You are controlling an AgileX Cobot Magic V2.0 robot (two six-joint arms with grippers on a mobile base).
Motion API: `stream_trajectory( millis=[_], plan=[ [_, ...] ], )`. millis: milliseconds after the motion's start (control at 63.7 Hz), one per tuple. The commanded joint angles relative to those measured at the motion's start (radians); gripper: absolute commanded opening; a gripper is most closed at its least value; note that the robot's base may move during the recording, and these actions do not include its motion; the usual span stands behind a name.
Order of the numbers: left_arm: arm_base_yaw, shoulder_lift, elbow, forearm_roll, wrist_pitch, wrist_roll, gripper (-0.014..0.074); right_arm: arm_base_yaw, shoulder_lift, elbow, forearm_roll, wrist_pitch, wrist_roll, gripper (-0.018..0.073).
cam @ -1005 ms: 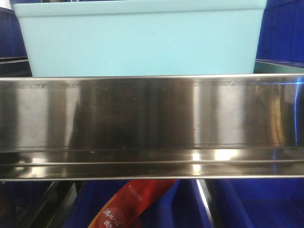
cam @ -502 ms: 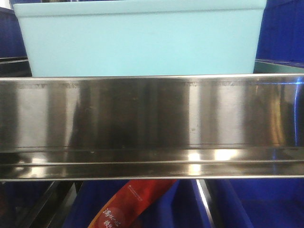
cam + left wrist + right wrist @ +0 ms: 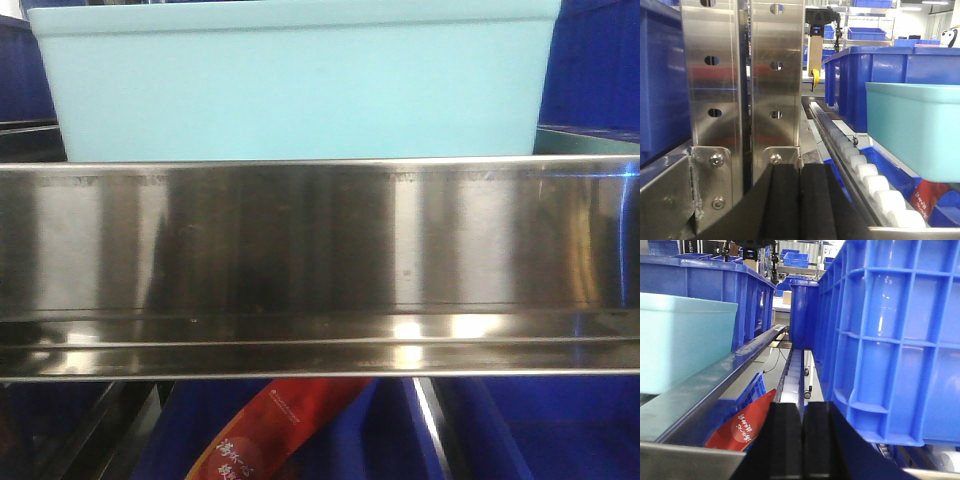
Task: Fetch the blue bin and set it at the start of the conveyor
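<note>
**STATUS: BLUE BIN ON THE SHELF, BOTH GRIPPERS CLOSED AND EMPTY**

**1. Materials and shapes.** In the front view, find the blue bin (image 3: 300, 90) in the upper part of the picture. It is a pale turquoise plastic tub with smooth, plain walls, a thin rim and sides that taper slightly toward the base. Its lower edge is hidden behind the shelf rail (image 3: 320, 260). The rail is a wide band of brushed, mirror-bright steel that runs across the whole picture and has a stepped lip along its lower edge. Below the rail you see a glossy red packet (image 3: 280, 430) with pale printed characters, lying among dark blue plastic.

**2. Left wrist view.** The left gripper (image 3: 800, 170) shows two matt black fingers pressed together, with nothing between them. Ahead of it stand slotted steel uprights (image 3: 740, 75) fixed with bolts. To the right a track of white rollers (image 3: 865, 175) runs away from the camera. The bin (image 3: 920, 130) sits to the right of that track, in front of a dark blue crate (image 3: 875, 80).

**3. Right wrist view.** The right gripper (image 3: 802, 407) is likewise pressed together and holds nothing. A ribbed dark blue crate (image 3: 890, 340) fills the right side. The bin (image 3: 680, 345) stands to the left, so it lies between the two grippers and neither touches it.

**4. Change from the earlier frames.** The bin, rail and packet keep their positions. Only the bright reflections on the rail shift slightly.
</note>
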Motion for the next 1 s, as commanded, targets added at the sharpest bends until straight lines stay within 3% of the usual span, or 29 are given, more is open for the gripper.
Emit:
stream_trajectory(
  millis=[0,471,706,989],
  plan=[
    [-0.002,-0.004,-0.002,0.002,-0.019,-0.005,-0.0111,0.003,-0.004,0.0,0.004,-0.027,0.001,-0.0162],
    [-0.002,-0.004,-0.011,0.002,-0.082,-0.005,-0.0111,0.003,-0.004,0.0,0.004,-0.159,0.008,-0.0162],
    [-0.002,-0.004,-0.243,0.01,0.223,-0.005,-0.0111,0.003,-0.004,-0.187,0.004,0.057,0.008,-0.0162],
    [-0.002,0.123,-0.503,0.01,0.419,-0.003,-0.0111,0.003,0.087,-0.47,0.004,0.256,0.008,-0.0162]
  ],
)
